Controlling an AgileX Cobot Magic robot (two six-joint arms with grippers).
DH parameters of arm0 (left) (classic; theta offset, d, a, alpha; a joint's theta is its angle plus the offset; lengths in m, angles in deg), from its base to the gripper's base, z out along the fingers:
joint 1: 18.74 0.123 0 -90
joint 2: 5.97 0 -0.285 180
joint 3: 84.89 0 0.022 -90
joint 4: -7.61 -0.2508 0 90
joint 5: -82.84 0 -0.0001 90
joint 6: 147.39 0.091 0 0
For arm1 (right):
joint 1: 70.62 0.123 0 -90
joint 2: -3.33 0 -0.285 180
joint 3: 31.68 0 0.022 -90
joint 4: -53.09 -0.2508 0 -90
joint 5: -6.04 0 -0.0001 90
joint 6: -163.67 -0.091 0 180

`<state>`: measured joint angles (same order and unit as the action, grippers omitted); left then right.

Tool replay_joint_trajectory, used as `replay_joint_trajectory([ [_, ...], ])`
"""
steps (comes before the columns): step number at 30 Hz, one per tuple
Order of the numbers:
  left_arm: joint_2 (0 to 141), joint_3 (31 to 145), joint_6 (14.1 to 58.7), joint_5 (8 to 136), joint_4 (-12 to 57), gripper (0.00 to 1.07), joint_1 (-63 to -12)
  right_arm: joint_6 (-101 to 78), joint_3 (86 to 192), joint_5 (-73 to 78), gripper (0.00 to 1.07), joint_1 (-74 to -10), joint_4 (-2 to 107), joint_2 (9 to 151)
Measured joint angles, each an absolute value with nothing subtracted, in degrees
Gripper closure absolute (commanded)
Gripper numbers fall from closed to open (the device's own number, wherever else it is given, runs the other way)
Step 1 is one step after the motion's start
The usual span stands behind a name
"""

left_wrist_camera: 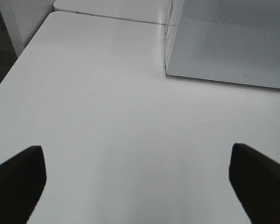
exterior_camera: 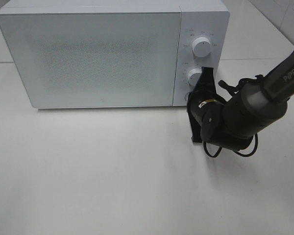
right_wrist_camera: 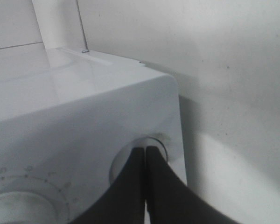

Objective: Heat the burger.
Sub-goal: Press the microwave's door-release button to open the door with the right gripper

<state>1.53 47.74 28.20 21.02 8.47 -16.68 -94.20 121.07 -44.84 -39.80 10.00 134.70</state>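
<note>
The burger is out of view in every frame. The white microwave (exterior_camera: 88, 54) stands at the back of the table with its door closed. My right gripper (exterior_camera: 192, 96) is shut, and its tips rest against the lowest round button (right_wrist_camera: 155, 142) on the control panel, near the microwave's lower right corner. My left gripper (left_wrist_camera: 137, 175) is open and holds nothing. It hovers over bare table in front of the microwave's (left_wrist_camera: 228, 42) lower left corner and does not show in the exterior high view.
Two round dials (exterior_camera: 202, 46) sit above the button on the control panel. The white table (exterior_camera: 98, 166) stretches in front of the microwave. Its left edge (left_wrist_camera: 18, 60) drops to a dark floor. The table top continues behind the microwave.
</note>
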Motion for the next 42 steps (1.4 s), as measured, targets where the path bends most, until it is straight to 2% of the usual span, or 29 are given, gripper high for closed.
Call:
replay_joint_trajectory([
  [29,1.5,47.7,28.2,21.0,8.5,0.06,-16.7,-92.5,124.2,-40.5,1.07,-40.4,7.5,134.4],
  [42,1.5,47.7,28.2,21.0,8.5,0.06,-16.7,-88.3,128.1,-39.3,1.07,-39.6,1.4,136.1],
])
